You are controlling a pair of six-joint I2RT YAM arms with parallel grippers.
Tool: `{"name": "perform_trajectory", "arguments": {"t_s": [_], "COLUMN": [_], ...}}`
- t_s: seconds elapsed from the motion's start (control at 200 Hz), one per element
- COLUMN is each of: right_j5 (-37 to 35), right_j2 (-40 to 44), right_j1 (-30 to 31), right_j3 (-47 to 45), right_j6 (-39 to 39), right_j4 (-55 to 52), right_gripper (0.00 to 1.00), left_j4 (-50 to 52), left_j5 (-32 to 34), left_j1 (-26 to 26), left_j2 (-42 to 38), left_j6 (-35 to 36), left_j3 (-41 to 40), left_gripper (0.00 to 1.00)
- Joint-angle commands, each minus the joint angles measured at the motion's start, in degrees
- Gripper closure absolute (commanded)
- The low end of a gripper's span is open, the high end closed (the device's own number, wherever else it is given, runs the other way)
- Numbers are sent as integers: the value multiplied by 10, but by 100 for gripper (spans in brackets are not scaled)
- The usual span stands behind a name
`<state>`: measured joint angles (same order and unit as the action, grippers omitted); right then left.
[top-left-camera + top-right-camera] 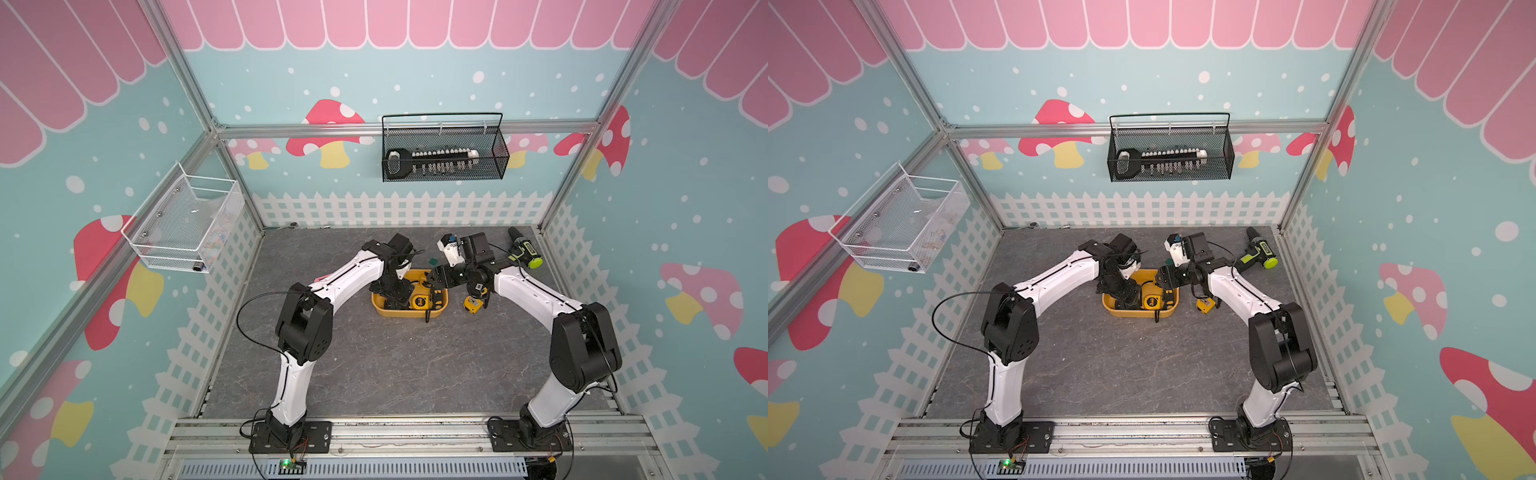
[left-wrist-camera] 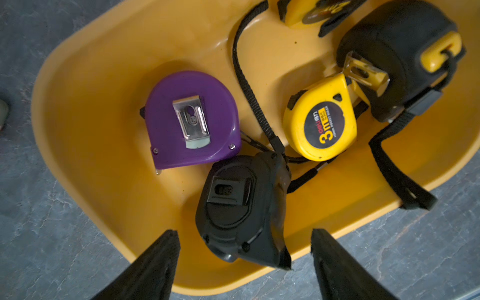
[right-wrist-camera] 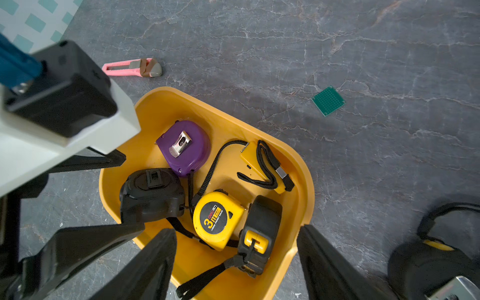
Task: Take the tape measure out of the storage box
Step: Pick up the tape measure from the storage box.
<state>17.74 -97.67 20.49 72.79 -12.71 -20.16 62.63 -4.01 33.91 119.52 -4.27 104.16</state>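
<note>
Over the storage box (image 2: pixel 104 104), left gripper (image 2: pixel 244 231) and right gripper (image 3: pixel 236 230) stand wide open, holding nothing.

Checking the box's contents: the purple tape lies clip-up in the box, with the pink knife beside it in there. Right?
No. The purple tape lies clip-up in the box, but the pink knife lies outside it on the table; the right wrist view shows this.
</note>
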Motion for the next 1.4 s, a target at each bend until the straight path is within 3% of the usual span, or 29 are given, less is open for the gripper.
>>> {"name": "perform_trajectory", "arguments": {"t_s": [0.0,0.38,0.665,1.011,1.301,1.396], "right_j5": [12,12,7,9,10,12], "right_j2": [6,5,12,8,7,5], "right_j1": [1,-1,-2,-2,-3,-4], "right_j3": [-10,-12,-19,-26,-32,-32], "right_j6": [-6,-7,-8,-11,-13,-14], "right_j4": [-1,-1,0,7,9,10], "right_gripper": [21,21,21,21,20,20], "left_j4": [33,60,65,65,65,64], "left_j5": [7,29,4,-7,-20,-22], "left_j1": [7,11,7,-16,-16,-16], "left_j2": [6,28,72,96,98,99], "left_j6": [27,43,29,-2,7,7], "left_j3": [13,19,79,95,73,66], "left_gripper": [17,20,38,49,41,44]}}
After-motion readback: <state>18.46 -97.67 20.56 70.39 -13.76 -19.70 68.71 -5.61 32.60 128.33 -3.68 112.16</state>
